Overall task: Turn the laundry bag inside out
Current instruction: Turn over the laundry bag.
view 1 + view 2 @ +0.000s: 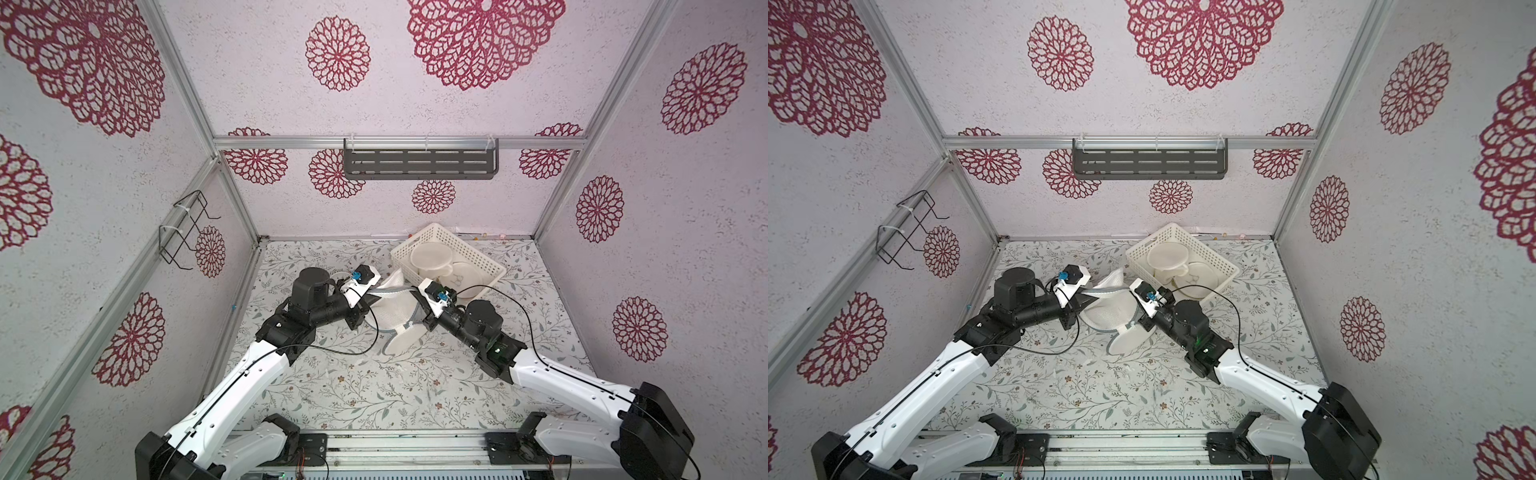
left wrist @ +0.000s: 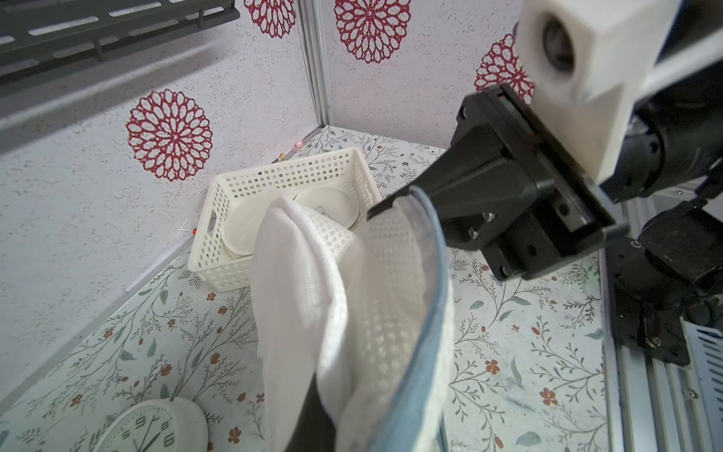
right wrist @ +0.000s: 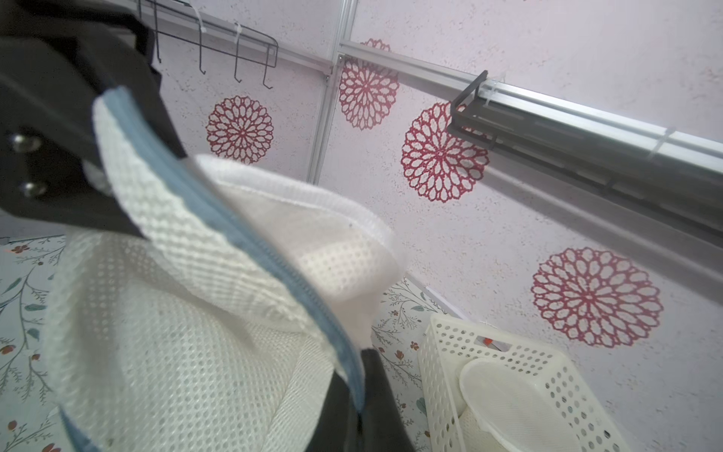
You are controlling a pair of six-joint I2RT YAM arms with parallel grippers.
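The laundry bag [image 1: 392, 309] is white mesh with a blue zipper edge. It hangs stretched between my two grippers over the middle of the table, and both top views show it [image 1: 1113, 307]. My left gripper [image 1: 362, 303] is shut on one side of the bag's rim; in the left wrist view the mesh [image 2: 313, 293] drapes over its dark fingers [image 2: 313, 422]. My right gripper [image 1: 417, 322] is shut on the blue zipper edge [image 3: 274, 266] at the opposite side. The bag's lower part hangs above the table.
A white perforated basket [image 1: 478, 255] with round white mesh items stands at the back right, close behind the bag. A white clock [image 2: 156, 426] lies on the table by my left wrist. A grey shelf [image 1: 419, 164] is on the back wall and a wire rack [image 1: 187, 232] on the left wall.
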